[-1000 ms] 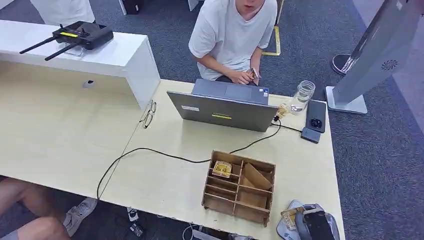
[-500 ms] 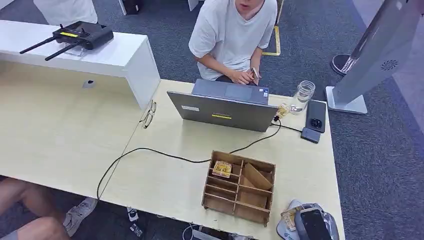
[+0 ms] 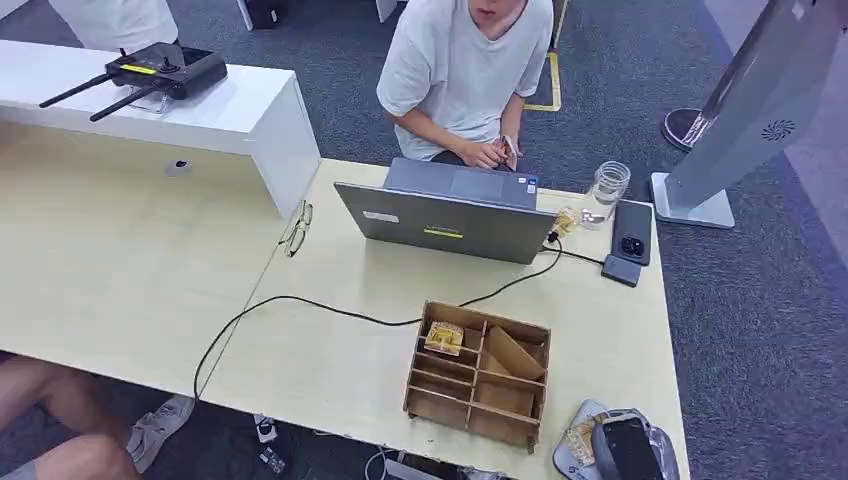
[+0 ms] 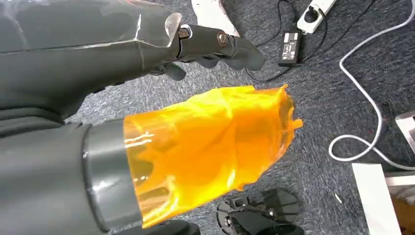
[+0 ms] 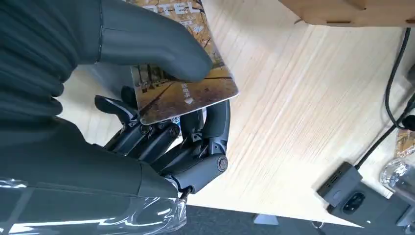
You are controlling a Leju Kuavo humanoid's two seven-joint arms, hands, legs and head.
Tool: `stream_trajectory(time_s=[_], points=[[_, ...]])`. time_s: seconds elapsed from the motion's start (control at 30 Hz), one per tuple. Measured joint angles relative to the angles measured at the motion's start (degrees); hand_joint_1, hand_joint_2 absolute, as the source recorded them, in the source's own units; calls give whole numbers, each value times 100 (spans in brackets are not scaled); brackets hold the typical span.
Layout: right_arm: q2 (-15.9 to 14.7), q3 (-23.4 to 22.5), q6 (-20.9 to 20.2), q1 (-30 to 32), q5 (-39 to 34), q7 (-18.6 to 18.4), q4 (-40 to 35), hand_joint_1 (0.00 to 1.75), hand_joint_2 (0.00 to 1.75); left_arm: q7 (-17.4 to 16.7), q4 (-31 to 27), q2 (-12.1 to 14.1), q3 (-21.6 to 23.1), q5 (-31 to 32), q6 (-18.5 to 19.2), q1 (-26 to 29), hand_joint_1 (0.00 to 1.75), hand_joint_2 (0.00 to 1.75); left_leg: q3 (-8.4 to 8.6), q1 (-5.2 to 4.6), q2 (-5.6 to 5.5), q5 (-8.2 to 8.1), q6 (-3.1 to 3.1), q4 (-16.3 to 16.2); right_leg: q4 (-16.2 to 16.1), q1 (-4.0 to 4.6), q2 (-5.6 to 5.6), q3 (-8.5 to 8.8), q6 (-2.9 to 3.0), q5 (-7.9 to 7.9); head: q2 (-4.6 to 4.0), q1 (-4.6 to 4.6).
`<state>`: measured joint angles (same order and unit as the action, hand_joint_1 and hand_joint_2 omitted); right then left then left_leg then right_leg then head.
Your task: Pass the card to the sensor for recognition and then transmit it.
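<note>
My right hand [image 3: 622, 452] is low at the table's near right corner and pinches a yellow-brown printed card [image 3: 580, 438] between thumb and fingers. The right wrist view shows that card [image 5: 182, 84] close up, thumb on top and fingers [image 5: 195, 147] beneath, held over the pale tabletop. The pale sensor pad lies at the near right corner of the table, under my right hand and the card. My left hand [image 4: 147, 98] hangs over the carpet, its thumb wrapped in orange film, holding nothing.
A wooden divided box [image 3: 487, 322] with cards [image 3: 444, 337] in one compartment stands left of my right hand. Beyond it are a laptop [image 3: 445, 222], a glass jar [image 3: 606, 190], a phone [image 3: 632, 231] and a seated person [image 3: 465, 70]. Glasses [image 3: 297, 228] lie left of the laptop.
My right hand with the card has sunk slightly toward the picture's lower edge. Nothing else on the table has moved.
</note>
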<state>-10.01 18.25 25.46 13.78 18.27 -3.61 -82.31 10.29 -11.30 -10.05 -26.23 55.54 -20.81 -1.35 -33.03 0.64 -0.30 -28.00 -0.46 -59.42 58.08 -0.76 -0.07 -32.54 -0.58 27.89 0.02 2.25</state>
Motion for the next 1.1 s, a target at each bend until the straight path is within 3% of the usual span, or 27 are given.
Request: stream_trajectory(time_s=[1.1], points=[[96, -129, -24, -78, 96, 17, 254, 175, 175, 0, 0, 0, -9, 0, 0, -3, 0, 0, 1, 0, 0, 0, 0, 0, -1, 0, 0, 1, 0, 0, 0, 0]])
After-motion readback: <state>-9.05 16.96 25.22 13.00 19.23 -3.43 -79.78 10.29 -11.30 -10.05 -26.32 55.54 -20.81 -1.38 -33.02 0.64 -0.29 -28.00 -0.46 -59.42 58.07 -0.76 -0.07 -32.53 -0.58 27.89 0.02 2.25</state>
